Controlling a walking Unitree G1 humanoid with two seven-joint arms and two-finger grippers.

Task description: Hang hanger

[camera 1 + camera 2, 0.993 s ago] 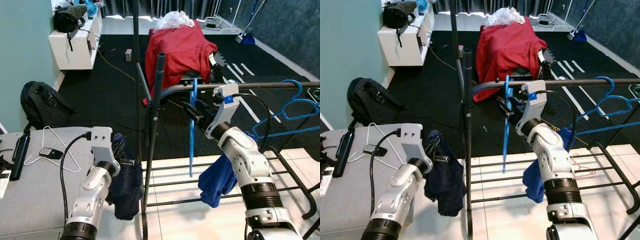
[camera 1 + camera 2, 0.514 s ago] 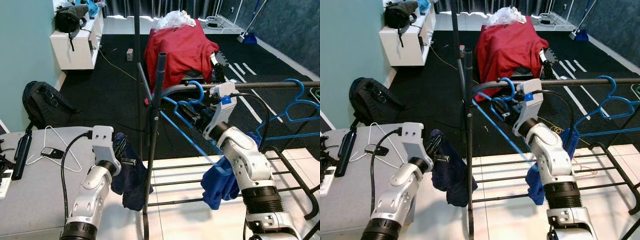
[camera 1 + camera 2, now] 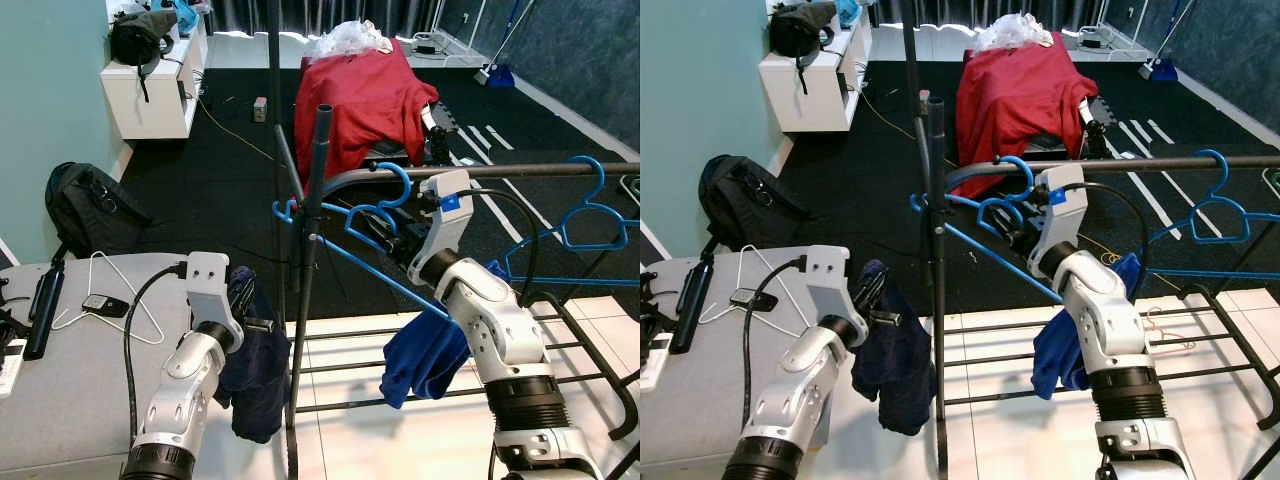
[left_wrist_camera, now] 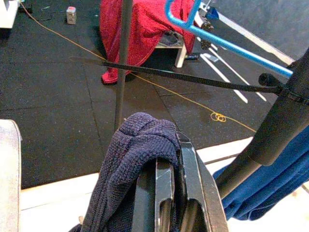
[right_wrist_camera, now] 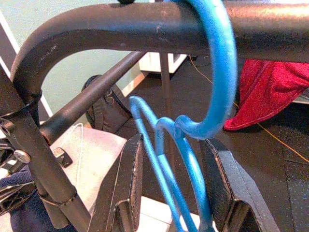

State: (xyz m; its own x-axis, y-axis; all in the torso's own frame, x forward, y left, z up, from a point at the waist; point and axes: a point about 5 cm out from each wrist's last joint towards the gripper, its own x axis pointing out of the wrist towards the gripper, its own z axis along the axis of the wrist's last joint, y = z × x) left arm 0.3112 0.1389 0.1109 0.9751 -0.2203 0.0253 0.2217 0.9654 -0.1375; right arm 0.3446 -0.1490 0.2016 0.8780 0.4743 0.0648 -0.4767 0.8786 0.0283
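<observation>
Head stereo downward (wrist cameras close)

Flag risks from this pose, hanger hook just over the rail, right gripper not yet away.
1. The blue hanger hooks the black rail right beside its bend; pulling the right gripper out could drag it toward the curve, where it may slide down.
2. The fingers straddle the hanger's neck, so a skewed retreat may snag and unhook it.
3. The left gripper holds a dark cloth beside the rack post; it may catch.
</observation>
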